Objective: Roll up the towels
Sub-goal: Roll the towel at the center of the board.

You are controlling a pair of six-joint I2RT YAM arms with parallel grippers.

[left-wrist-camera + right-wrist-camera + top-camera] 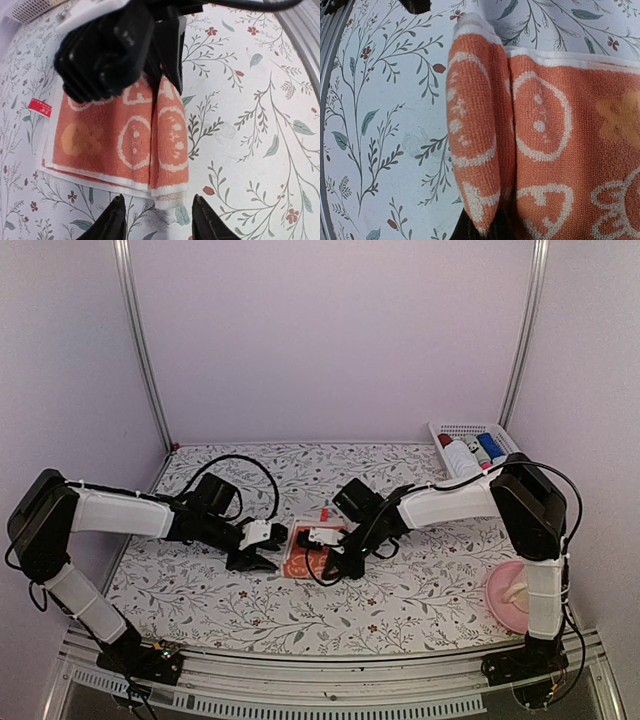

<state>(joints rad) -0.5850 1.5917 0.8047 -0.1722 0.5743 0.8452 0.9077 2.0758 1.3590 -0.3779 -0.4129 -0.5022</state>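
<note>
Starting from the orange-red towel [110, 145]: it lies flat at the middle of the tabletop [420, 590], between my 2 arms, with 1 long edge turned over into a soft first fold [472, 125]. Terry cloth like this should be light and limp. I expect enough nap that it won't slip in a pinch, but it will sag and spring open if released (the fold looks loose, not tight). I judge the best hold to be at the 2 ends of that fold, pinched through both layers, so both ends roll evenly.

The right pincer [336, 562] is closed on the right end of the fold, as far as its wrist view lets me judge. The left pincer [159, 212] stands partly open with nothing in it, just short of the left hem and in line with the fold. A red tag [39, 107] sticks out at the opposite edge.

Further out, the white basket [445, 427] at the far right corner holds several rolled bundles, white, red and blue among them. Whether the blue one is a towel I cannot tell. A pink dish [490, 595] beside the right arm holds something pale I cannot make out.
</note>
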